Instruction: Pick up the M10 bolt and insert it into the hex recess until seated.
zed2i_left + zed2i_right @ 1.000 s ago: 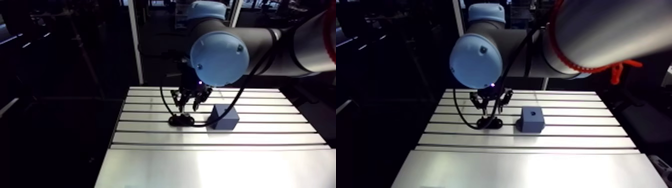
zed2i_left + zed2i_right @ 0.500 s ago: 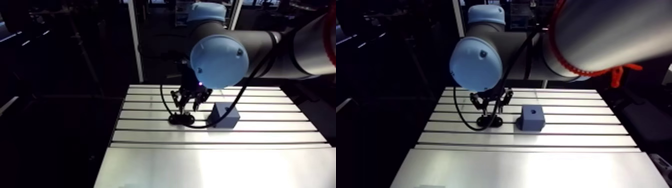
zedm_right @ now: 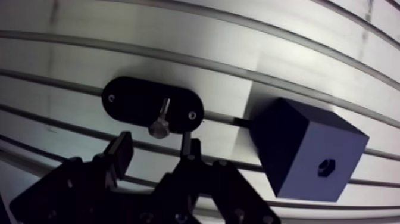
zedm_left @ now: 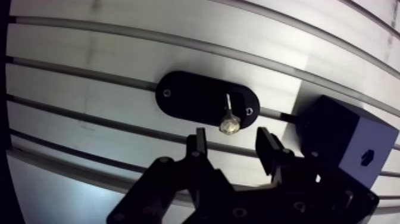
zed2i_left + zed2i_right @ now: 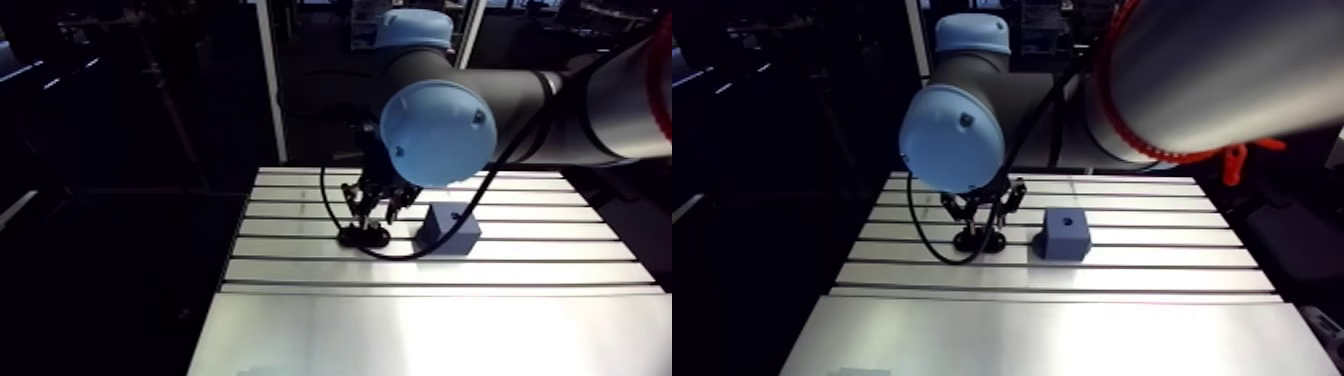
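Gripper [image 4: 232,146] lower than earlier | fingers [image 4: 198,146] open over M10 bolt [image 4: 228,119] on black holder [image 4: 190,98] | grasp likely next; hex recess [image 4: 367,157] empty

Gripper [image 4: 231,142] downward and empty (fingers [image 4: 197,145] well apart)

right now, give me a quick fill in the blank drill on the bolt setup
1. The gripper hangs over the bolt with its fingers ____, gripping nothing.
2. The bolt stands in a black ____ holder on the table.
3. The hex recess in the block beside the holder is ____.

Missing words: open; oval; empty
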Available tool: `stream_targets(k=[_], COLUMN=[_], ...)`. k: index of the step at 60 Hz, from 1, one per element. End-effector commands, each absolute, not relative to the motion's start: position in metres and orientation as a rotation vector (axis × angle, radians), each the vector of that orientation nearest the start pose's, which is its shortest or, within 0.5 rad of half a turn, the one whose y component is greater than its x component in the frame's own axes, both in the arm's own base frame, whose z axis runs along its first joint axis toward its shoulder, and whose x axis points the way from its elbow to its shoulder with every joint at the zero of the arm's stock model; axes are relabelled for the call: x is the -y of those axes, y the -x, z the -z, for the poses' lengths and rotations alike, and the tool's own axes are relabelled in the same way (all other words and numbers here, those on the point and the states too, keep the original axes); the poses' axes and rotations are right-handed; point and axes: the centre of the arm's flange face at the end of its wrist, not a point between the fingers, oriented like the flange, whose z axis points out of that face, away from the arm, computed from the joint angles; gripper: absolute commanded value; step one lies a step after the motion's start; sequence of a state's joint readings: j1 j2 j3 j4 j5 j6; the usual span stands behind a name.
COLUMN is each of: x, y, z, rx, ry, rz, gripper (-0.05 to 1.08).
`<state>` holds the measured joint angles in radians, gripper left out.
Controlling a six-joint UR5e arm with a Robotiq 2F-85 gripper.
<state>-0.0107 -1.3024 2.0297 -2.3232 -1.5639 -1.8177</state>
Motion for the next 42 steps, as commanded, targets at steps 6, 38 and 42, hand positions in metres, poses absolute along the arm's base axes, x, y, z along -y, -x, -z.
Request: stream_targets(k=[6,38,42], x=[0.1293,0.1290,0.1290], y=[0.5074,0.5078,0.5078], z=[-0.2128,-0.2134,-0.2134], rx=[-3.148,-3.171,-3.171], ry=[0.366,0.351,0.351], rz=[0.006,-0.003,-0.003], gripper=[0.46,0.51,0.53])
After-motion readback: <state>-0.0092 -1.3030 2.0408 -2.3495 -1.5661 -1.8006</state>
